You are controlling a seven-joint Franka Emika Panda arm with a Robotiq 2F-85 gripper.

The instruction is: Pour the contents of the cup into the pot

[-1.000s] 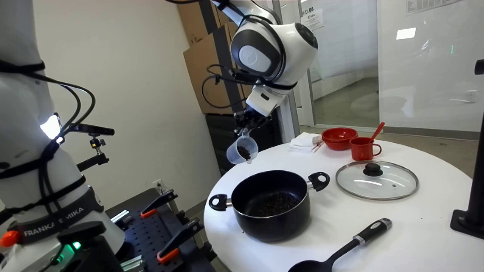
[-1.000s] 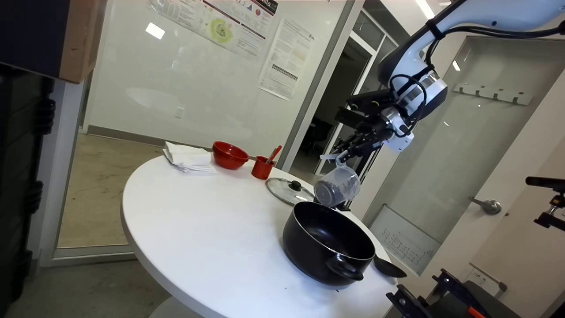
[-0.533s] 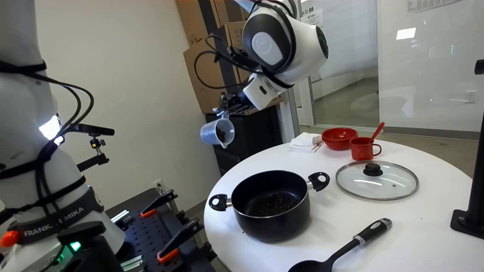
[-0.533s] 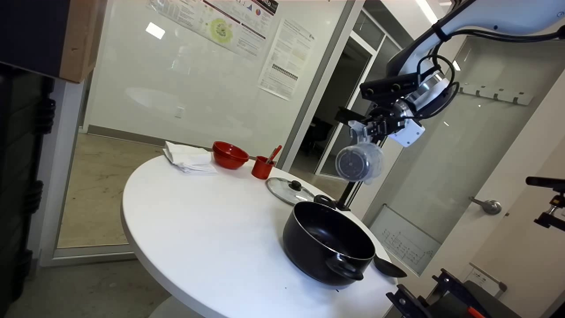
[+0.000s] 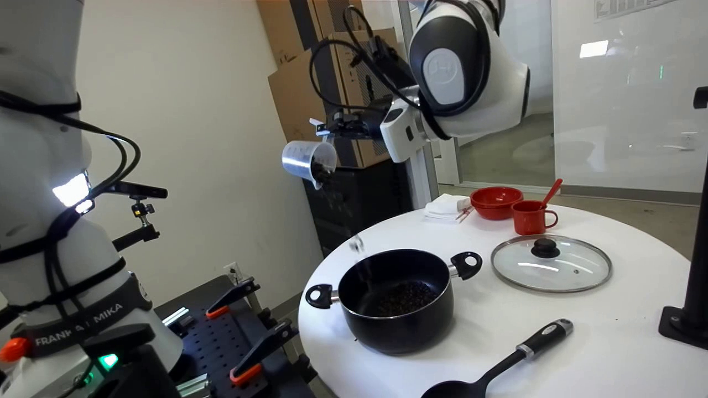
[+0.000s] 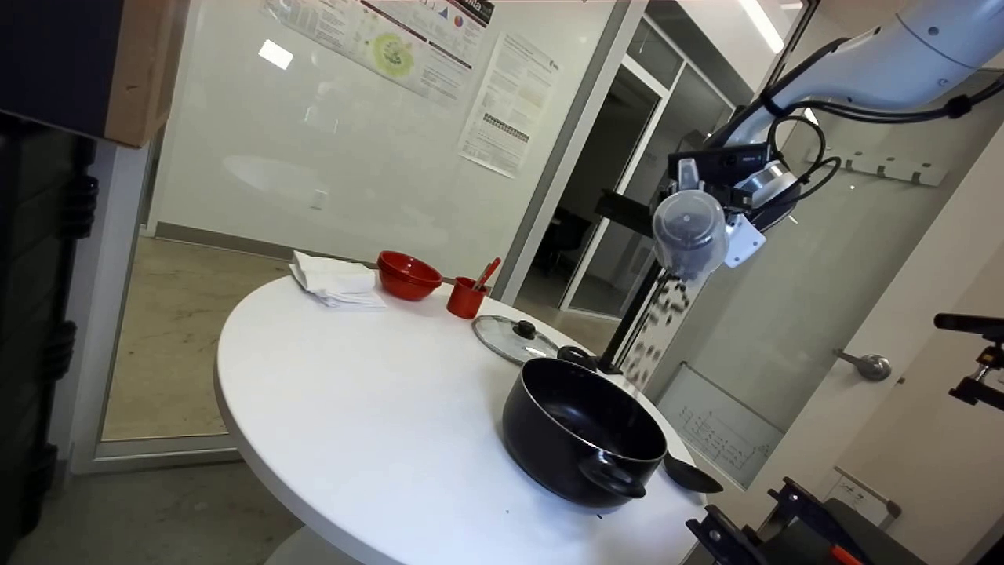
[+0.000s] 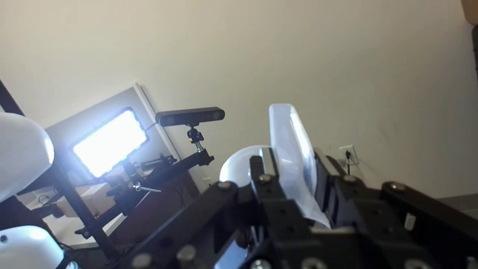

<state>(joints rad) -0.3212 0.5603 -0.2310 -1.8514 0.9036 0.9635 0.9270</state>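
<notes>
My claw (image 7: pixel 295 164) is clamped on the handle (image 7: pixel 286 130) of the clear plastic cup (image 5: pixel 303 157), a finger (image 7: pixel 257 168) each side in the wrist view. I have the cup tipped, mouth slanting down, higher than the black pot (image 5: pixel 395 337); in both exterior views dark bits (image 6: pixel 668 302) show in mid-air below the cup's mouth. The pot stands upright on the white worktop (image 5: pixel 597 342), more dark bits on its bottom. Falling ones are blurred; I cannot tell whether all are over it. Glass lid (image 5: pixel 553 273) and black utensil (image 5: pixel 500 366) lie nearby
</notes>
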